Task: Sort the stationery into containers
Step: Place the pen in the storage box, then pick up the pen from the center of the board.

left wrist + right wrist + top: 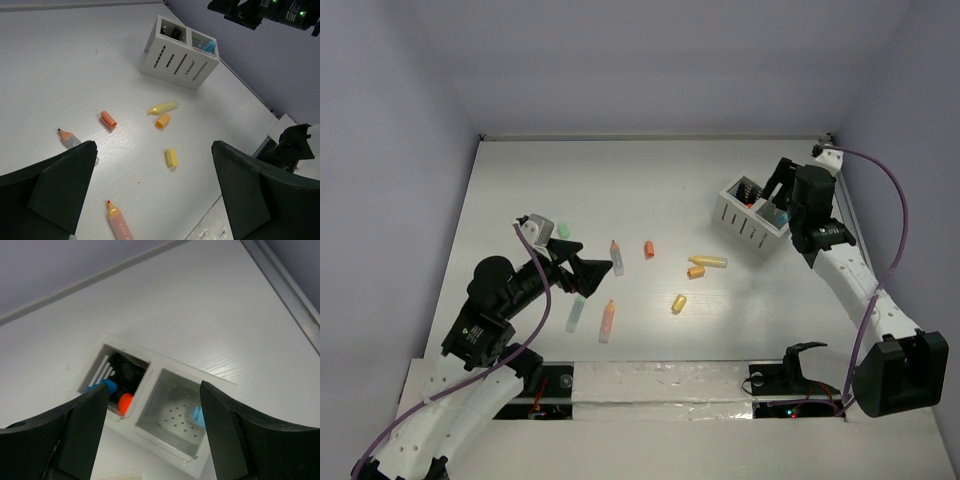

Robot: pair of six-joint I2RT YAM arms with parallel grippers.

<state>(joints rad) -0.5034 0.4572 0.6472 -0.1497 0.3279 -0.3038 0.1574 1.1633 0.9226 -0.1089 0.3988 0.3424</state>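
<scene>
Nearest, an orange marker [607,320] and a mint marker [575,313] lie side by side just on the near side of the left gripper [154,160]. Its jaws are spread wide and nothing is held, so a careless descent could see one marker nudged and rolled away by a finger. To the right, a yellow cap [679,303] lies loose; being short and round, it could be squeezed out of a grip. Beyond it an orange-yellow cap [696,271] lies just beside a yellow highlighter [708,261], so both could be caught together. At the far right, the right gripper [152,390] is held released and empty over the box [745,230], in one compartment of which a light blue piece [196,416] lies. The box looks light, and could be hooked by a finger and tipped.
</scene>
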